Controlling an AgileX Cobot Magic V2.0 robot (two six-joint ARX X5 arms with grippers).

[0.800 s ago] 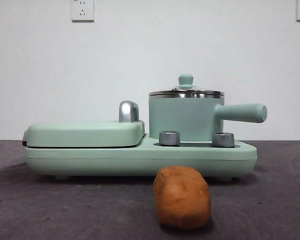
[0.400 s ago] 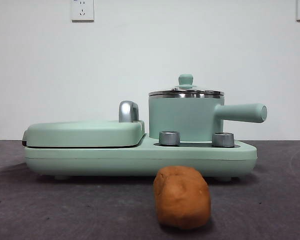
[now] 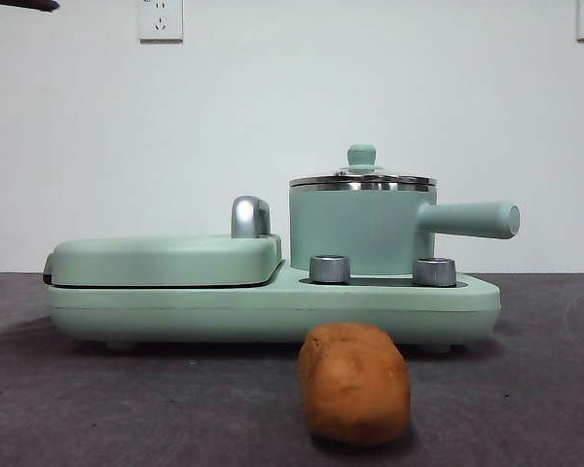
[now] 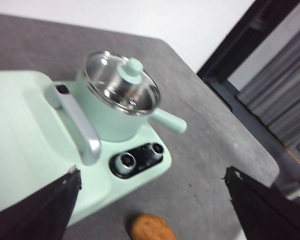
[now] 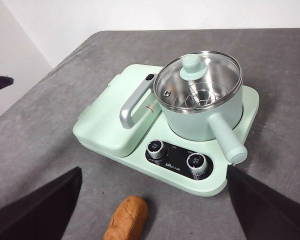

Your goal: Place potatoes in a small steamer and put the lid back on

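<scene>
**Lid on, potato on the worktop, both grippers high and wide**

From my seat I have the small steamer (image 3: 362, 230) sitting in its well on the mint-green cooker base (image 3: 273, 309), its stubby handle (image 3: 470, 220) sticking out sideways, away from the flat grill cover (image 3: 165, 259). The lid (image 3: 362, 178) is seated on the steel rim with its green knob upright; through the glass in the right wrist view (image 5: 198, 81) I can make out a wire rack inside the pot and nothing else. Two chrome dials (image 3: 330, 269) stand on the base just in front of the pot. The grill plate's chrome handle (image 5: 135, 102) arches up just beside the steamer.

The potato (image 3: 354, 383) lies on the grey worktop (image 3: 97, 409), in front of the base and apart from it, roughly below the dials. It shows end-on in the front view and as an oblong lump in the right wrist view (image 5: 127, 218).

My left gripper (image 4: 152, 197) hangs above the cooker with its jaws spread wide and nothing between them; that picture is blurred, so I would not swear to its exact height. My right gripper (image 5: 155, 200) is likewise up in the air, jaws far apart and empty, looking down on the whole appliance. A dark tip (image 3: 19, 5) shows at the top corner of the front view; I cannot tell which arm it belongs to.
</scene>
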